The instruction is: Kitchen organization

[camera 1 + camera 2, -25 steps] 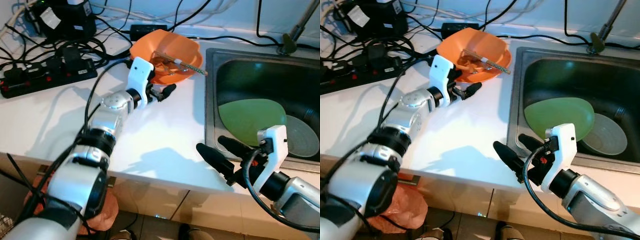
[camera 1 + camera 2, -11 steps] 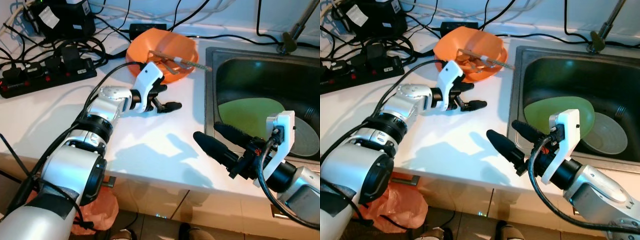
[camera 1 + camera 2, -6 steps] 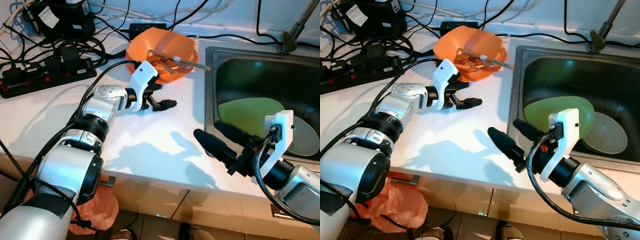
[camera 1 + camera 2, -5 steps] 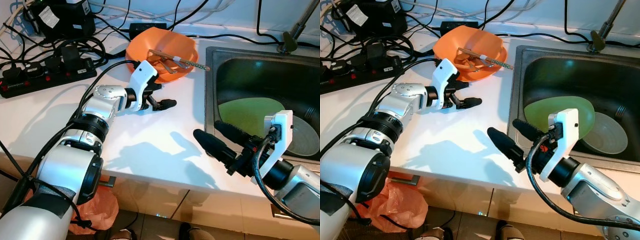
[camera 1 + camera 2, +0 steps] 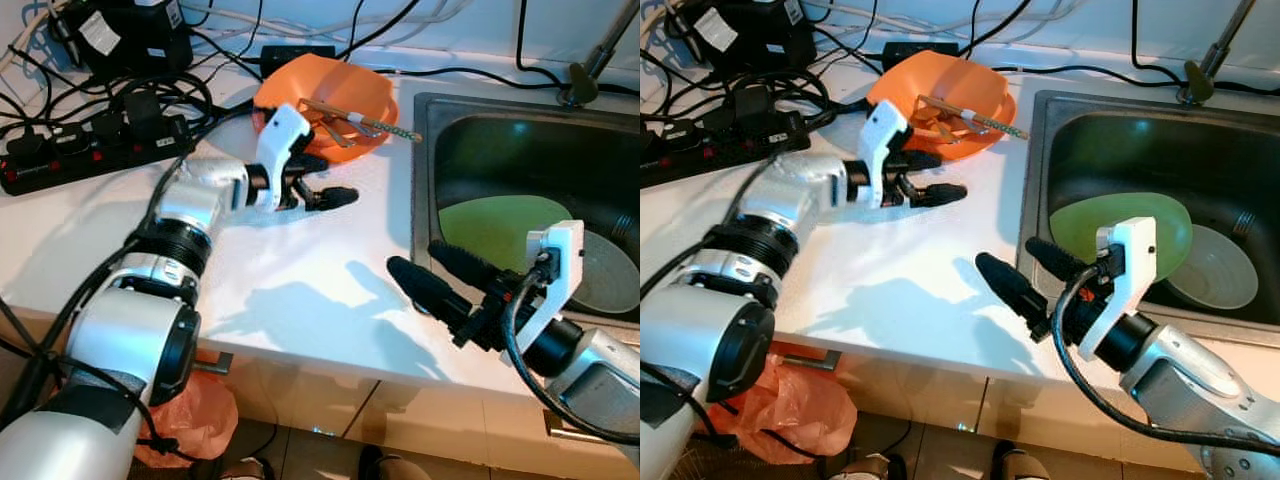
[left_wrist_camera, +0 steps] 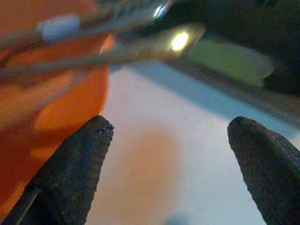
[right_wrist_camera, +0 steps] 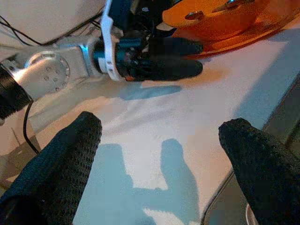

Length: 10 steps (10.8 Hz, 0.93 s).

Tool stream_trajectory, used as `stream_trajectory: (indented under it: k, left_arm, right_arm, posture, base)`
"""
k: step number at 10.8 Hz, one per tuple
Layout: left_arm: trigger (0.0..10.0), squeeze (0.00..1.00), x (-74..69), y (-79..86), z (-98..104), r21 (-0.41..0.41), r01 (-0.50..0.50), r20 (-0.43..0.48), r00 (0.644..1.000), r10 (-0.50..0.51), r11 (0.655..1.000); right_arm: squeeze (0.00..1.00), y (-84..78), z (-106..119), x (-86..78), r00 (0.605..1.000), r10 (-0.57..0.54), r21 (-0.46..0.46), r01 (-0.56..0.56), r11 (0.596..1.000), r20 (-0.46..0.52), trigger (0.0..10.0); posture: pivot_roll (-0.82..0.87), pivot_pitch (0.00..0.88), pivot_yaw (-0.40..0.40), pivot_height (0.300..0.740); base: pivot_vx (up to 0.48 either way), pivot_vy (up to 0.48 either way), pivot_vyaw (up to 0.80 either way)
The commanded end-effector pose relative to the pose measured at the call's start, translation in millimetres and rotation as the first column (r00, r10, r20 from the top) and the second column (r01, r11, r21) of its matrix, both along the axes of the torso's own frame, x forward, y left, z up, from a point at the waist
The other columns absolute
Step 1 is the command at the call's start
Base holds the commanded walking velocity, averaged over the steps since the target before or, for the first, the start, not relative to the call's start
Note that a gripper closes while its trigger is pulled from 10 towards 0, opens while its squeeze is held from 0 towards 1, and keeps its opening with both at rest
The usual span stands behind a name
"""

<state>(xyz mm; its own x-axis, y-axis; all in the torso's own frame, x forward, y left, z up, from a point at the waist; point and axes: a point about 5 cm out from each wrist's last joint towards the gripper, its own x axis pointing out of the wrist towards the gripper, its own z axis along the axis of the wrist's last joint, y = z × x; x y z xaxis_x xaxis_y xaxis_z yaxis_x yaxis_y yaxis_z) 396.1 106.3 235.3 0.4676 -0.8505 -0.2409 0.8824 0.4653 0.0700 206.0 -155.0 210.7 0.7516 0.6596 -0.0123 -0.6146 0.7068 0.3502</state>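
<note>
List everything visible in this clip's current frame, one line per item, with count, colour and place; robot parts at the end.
Round orange plastic bowl: one, orange, on the white countertop near the wall, beside the sink.
Chopsticks: one pair, brown with a white band and a green patterned end, lying across the bowl, their tips past the rim toward the sink.
Steel sink: one, grey, set in the counter on the robot's right.
Green plate: one, green, inside the sink.
Grey dish: one, grey, in the sink, partly under the green plate.
Black power strip: one, black, with tangled cables, far left of the counter.
White countertop: one, white.
Orange bag: one, orange, on the floor below.
Left pincer: black, open, beside the bowl.
Right pincer: black, open, over the sink's edge.
</note>
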Motion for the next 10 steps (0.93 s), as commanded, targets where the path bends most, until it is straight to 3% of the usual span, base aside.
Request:
stream_trajectory:
  k: [1,2,4,10]
  left_arm:
    - [10.0,0.00,-1.9,0.6,11.5,-0.020,0.042,0.012,0.999,-0.042,0.999]
    - [10.0,0.00,-2.5,4.4,14.9,-0.024,0.037,0.022,0.999,-0.037,0.999]
    - [10.0,0.00,3.7,25.2,3.8,0.006,-0.100,0.028,0.995,0.100,0.995]
    - [10.0,0.00,14.5,34.5,-5.6,0.021,-0.318,0.079,0.946,0.315,0.948]
  right_arm:
    - [0.00,1.0,1.0,0.6,1.000,0.007,-0.005,-0.007,1.000,0.012,10.0]
    - [0.00,1.0,0.6,1.4,1.000,0.007,-0.003,-0.007,1.000,0.013,10.0]
    - [0.00,1.3,0.4,2.5,1.000,0.009,-0.001,-0.009,1.000,0.016,10.0]
    - [0.00,-3.2,1.1,-4.3,1.000,-0.017,-0.012,0.017,1.000,0.011,10.0]
  posture:
    - [-0.15,0.150,0.019,0.740]
    - [-0.14,0.147,0.017,0.740]
    - [-0.14,0.147,0.016,0.740]
    - [-0.19,0.181,0.008,0.740]
  base:
    - [0.000,0.000,0.00]
    - [0.000,0.000,0.00]
    - [0.000,0.000,0.00]
    - [0.000,0.000,0.00]
